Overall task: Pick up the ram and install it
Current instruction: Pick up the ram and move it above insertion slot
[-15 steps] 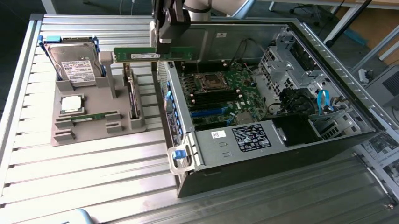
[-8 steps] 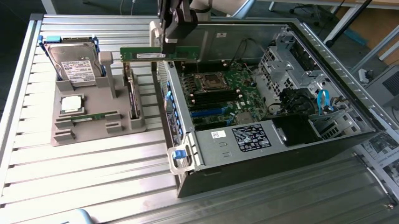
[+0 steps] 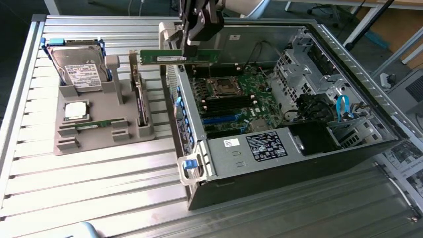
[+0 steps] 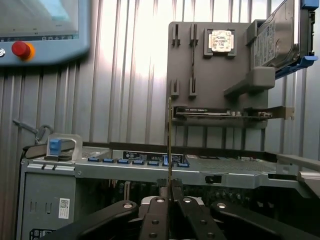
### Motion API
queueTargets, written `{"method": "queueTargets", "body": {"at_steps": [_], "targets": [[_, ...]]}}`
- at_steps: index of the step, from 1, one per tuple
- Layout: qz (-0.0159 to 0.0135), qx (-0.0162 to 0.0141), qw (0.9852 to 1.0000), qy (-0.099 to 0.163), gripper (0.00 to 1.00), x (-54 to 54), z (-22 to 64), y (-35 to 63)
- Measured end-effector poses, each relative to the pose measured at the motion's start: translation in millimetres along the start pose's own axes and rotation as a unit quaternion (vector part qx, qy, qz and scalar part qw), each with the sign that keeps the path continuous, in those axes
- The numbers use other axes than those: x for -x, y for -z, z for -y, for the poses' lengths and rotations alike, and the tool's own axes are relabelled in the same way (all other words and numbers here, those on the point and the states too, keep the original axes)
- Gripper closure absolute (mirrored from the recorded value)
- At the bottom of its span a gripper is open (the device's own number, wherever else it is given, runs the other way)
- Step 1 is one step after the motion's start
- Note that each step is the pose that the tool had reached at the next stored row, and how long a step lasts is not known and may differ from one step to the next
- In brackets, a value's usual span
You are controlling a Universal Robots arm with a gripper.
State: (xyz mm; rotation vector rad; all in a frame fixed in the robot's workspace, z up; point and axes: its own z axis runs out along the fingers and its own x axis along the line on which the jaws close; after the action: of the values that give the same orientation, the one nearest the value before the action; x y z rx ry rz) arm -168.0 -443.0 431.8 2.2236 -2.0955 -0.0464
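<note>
The ram (image 3: 165,57) is a long green stick with a white label, held level in the air over the left wall of the open computer case (image 3: 264,148). My gripper (image 3: 192,49) is shut on its right part, above the motherboard's (image 3: 238,94) far end. In the wrist view the ram (image 4: 170,140) shows edge-on as a thin upright line rising from between my gripper's (image 4: 170,192) closed fingers (image 4: 159,210), with the case's rim (image 4: 150,167) beneath it.
A grey holder (image 3: 99,134) on the slatted table, at the exterior view's left, carries a hard drive (image 3: 79,69), a square silver processor (image 3: 76,110) and an upright card (image 3: 140,99). A pendant with a red button (image 4: 20,49) lies to the near left of the case.
</note>
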Motion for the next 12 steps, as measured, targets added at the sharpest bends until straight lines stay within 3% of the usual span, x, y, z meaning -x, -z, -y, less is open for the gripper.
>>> {"method": "queueTargets", "body": {"at_steps": [12], "targets": [[0.0001,0.0016,1.0,0.0,0.87,-1.2,20.1,1.6]]}}
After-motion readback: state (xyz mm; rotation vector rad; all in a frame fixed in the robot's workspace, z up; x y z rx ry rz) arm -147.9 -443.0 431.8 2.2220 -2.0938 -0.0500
